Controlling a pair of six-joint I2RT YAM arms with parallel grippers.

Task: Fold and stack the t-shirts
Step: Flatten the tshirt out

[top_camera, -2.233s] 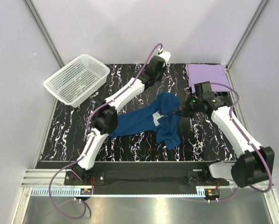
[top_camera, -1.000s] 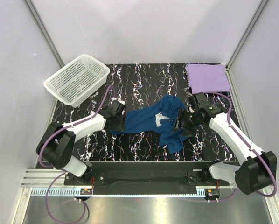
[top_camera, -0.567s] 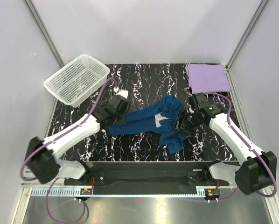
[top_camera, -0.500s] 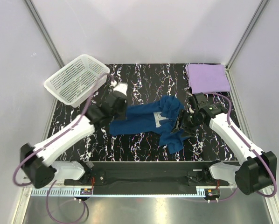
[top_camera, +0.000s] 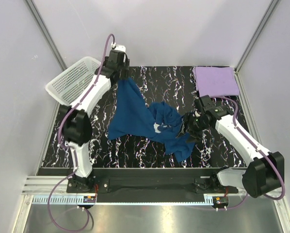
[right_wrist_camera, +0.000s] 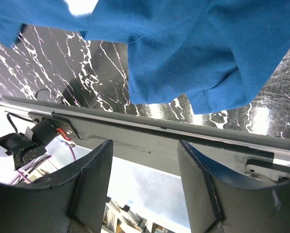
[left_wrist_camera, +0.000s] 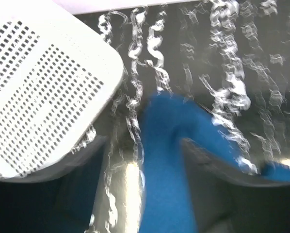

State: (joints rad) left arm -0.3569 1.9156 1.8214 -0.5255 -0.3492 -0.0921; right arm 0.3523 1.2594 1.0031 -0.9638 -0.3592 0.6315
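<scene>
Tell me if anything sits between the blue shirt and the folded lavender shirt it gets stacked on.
Nothing loose does. Only the right arm, with the right hand at the blue shirt's edge, crosses the gap toward the lavender shirt.

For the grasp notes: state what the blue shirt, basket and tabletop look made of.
Blue shirt: soft matte cloth; it drapes and creases.
Basket: white plastic, seemingly rigid, moulded perforations.
Tabletop: hard, glossy, black with white marble veining, possibly laminate; glare shows.
</scene>
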